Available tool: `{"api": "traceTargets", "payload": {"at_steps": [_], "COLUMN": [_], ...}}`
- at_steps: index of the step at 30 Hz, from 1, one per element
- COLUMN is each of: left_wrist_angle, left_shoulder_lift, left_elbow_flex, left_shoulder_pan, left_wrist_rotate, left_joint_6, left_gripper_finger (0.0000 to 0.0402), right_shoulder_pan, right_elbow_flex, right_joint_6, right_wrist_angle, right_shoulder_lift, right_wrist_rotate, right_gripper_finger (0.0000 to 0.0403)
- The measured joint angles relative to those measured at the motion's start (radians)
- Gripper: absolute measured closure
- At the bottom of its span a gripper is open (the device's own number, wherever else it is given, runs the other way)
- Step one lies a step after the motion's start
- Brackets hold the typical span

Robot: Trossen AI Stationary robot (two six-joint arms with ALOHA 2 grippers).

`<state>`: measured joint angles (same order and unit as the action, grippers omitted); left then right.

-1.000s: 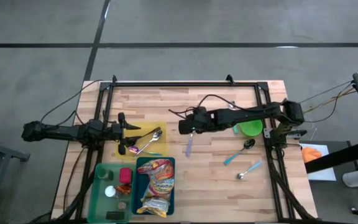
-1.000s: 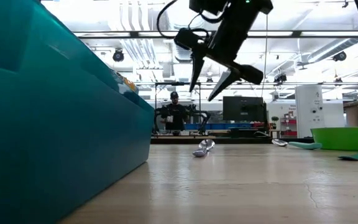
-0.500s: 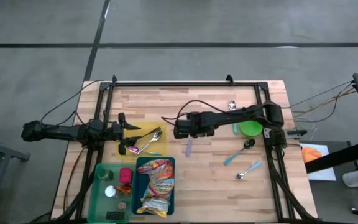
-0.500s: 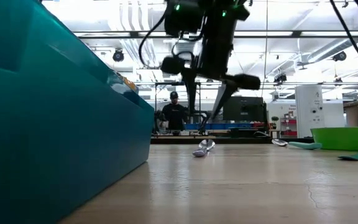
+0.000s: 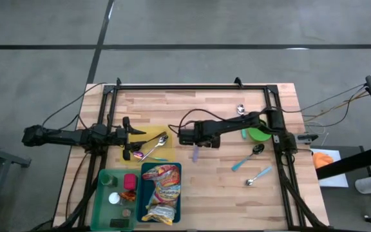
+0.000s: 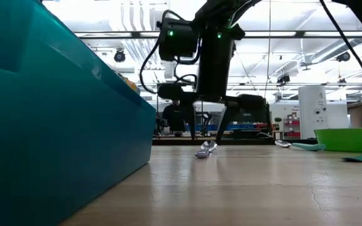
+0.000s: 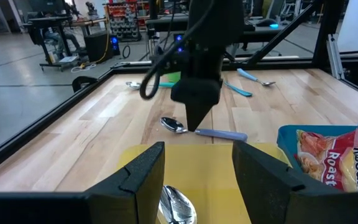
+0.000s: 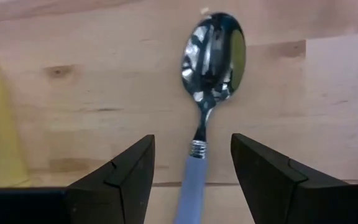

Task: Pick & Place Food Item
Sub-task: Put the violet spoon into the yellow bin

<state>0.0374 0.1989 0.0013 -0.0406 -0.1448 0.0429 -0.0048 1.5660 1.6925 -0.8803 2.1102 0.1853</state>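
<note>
My right gripper (image 8: 191, 140) points down over the table's middle, open, its fingers standing either side of a lavender-handled spoon (image 8: 211, 68) that lies flat on the wood without being touched. In the high view only the spoon's handle (image 5: 196, 154) shows below the gripper (image 5: 194, 142). A noodle packet (image 5: 161, 193) lies in the teal bin (image 5: 144, 193) at the near left. My left gripper (image 7: 197, 155) waits open at the left, well above the yellow mat (image 5: 144, 136), where a second spoon (image 5: 156, 147) lies.
A green bin (image 5: 107, 200) with small items stands left of the teal bin. A green bowl (image 5: 258, 133) and three more spoons (image 5: 245, 159) (image 5: 258, 175) (image 5: 241, 109) lie at the right. A small pink thing (image 5: 136, 154) lies on the mat.
My right gripper has come down and a little toward the table's left, tipping from a slant to point almost straight down and rolling about its axis. It now hangs low over the lavender-handled spoon, still open. The spoon has not moved.
</note>
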Motion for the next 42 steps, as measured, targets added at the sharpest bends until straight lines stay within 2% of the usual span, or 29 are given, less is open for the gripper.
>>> {"api": "traceTargets", "payload": {"at_steps": [10,30,34,42], "left_wrist_angle": [0.000,0.000,0.000,0.000], "left_shoulder_lift": [0.001,0.001,0.001,0.001], "left_elbow_flex": [0.000,0.000,0.000,0.000], "left_shoulder_pan": [0.000,0.000,0.000,0.000], "left_wrist_rotate": [0.000,0.000,0.000,0.000], "left_joint_6": [0.000,0.000,0.000,0.000], "left_gripper_finger": [0.0213,0.0212,0.0212,0.0212], "right_shoulder_pan": [-0.010,-0.010,-0.010,-0.010], "right_elbow_flex": [-0.003,-0.011,-0.012,-0.015], "right_joint_6": [0.029,0.006,-0.003,-0.027], "right_wrist_angle": [0.004,0.005,-0.003,-0.021], "right_shoulder_lift": [0.046,0.048,0.049,0.050], "right_wrist_rotate": [-0.007,-0.003,-0.003,0.016], "right_gripper_finger": [0.0195,0.0198,0.0236,0.0353]}}
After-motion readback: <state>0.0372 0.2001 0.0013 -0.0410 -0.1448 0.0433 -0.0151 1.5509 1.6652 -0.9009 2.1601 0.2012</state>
